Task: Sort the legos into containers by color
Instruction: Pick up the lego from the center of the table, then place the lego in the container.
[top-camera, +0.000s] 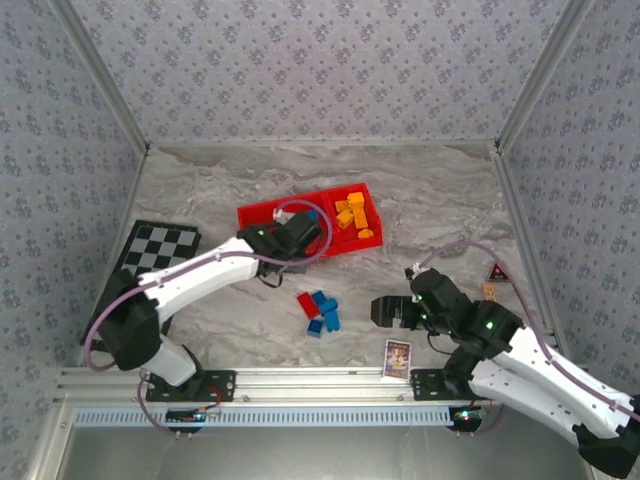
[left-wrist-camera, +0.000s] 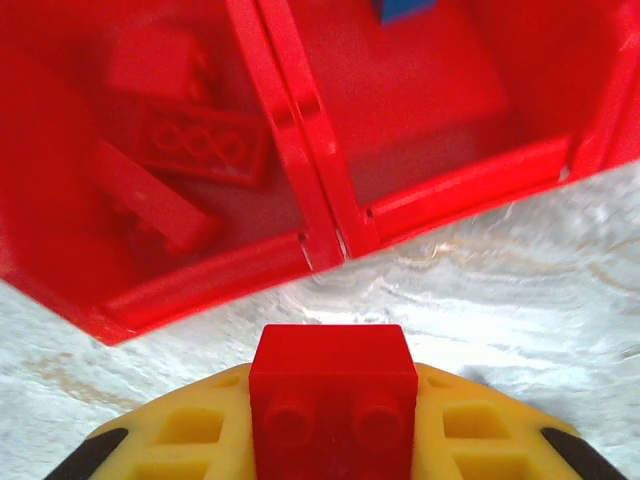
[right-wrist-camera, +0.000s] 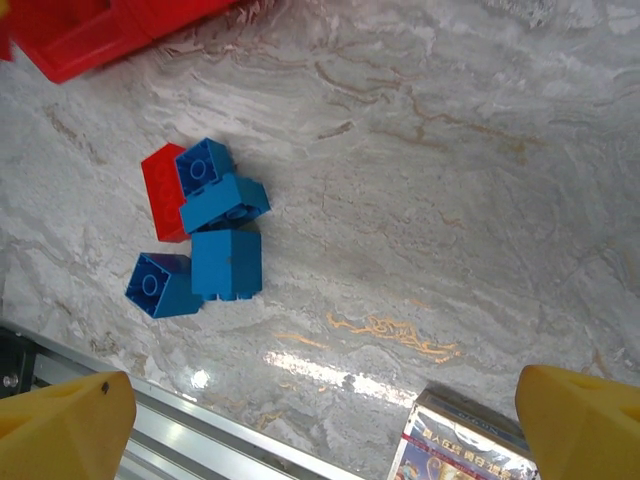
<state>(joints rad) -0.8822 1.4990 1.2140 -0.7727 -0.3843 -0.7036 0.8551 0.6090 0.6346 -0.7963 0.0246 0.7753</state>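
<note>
Fingers (left-wrist-camera: 190, 432) of the left gripper (left-wrist-camera: 333, 450) set narrow, pinching a red lego (left-wrist-camera: 333, 385) with two studs facing the wrist camera. Held just on the near side of the red tray (left-wrist-camera: 300, 150), in line with the divider between its left and middle compartments. Inside the left compartment, several red legos (left-wrist-camera: 200, 150); at the far edge of the middle one, a blue lego (left-wrist-camera: 405, 8); in the right compartment, orange-yellow legos (top-camera: 352, 212).

Fingers (right-wrist-camera: 65, 425) of the right gripper (right-wrist-camera: 320, 430) spread wide, gripping nothing, above the marble table (right-wrist-camera: 450, 150). Left of them, a loose cluster on the table: four blue legos (right-wrist-camera: 225, 262) touching one another, with a lone red lego (right-wrist-camera: 158, 185) against their left side. Just near of the right gripper, a small picture card (right-wrist-camera: 460, 450).
</note>
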